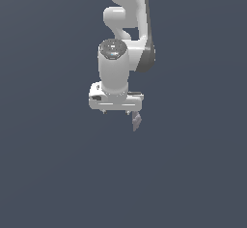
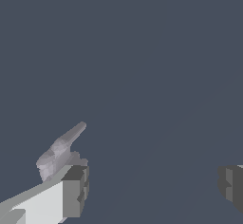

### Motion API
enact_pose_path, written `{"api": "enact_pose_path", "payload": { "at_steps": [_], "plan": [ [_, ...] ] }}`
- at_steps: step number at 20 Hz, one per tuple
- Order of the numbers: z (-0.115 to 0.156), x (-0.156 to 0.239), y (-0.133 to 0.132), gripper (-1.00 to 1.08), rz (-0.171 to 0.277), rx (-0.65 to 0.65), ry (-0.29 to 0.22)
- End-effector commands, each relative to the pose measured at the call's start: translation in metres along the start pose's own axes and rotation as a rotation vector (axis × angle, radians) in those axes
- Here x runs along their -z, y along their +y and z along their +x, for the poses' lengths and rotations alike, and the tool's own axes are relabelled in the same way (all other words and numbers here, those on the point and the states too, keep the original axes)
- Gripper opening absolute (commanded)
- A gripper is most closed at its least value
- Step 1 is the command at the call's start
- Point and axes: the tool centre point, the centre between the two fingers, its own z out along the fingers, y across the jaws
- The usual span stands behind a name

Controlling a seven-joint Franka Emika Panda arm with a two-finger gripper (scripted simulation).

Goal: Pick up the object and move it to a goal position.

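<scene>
The object [image 1: 136, 121] is a tiny grey-mauve faceted sliver with a pointed end. In the exterior view it sits just below the gripper's end on the exterior view's right. My white gripper [image 1: 115, 112] points down, its short fingers spread wide apart and nothing between them. In the wrist view the object [image 2: 59, 153] lies right against the outer side of one finger [image 2: 71, 195], not between the jaws. The other finger [image 2: 232, 184] is far across the frame. The gripper [image 2: 152, 189] is open and empty.
A plain dark blue-grey surface [image 1: 53, 174] fills both views. The white arm [image 1: 125, 24] rises behind the gripper at the top of the exterior view. No goal marker shows.
</scene>
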Motion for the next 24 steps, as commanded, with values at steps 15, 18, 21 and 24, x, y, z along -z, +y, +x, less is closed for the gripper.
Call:
{"api": "enact_pose_path", "payload": {
  "at_steps": [15, 18, 21, 24],
  "plan": [
    [-0.024, -0.015, -0.079, 1.0, 0.015, 0.029, 0.013],
    [-0.03, -0.017, -0.094, 1.0, 0.019, 0.035, 0.015],
    [-0.032, -0.018, -0.099, 1.0, 0.02, 0.037, 0.015],
    [-0.031, -0.019, -0.097, 1.0, 0.019, 0.039, 0.014]
  ]
}}
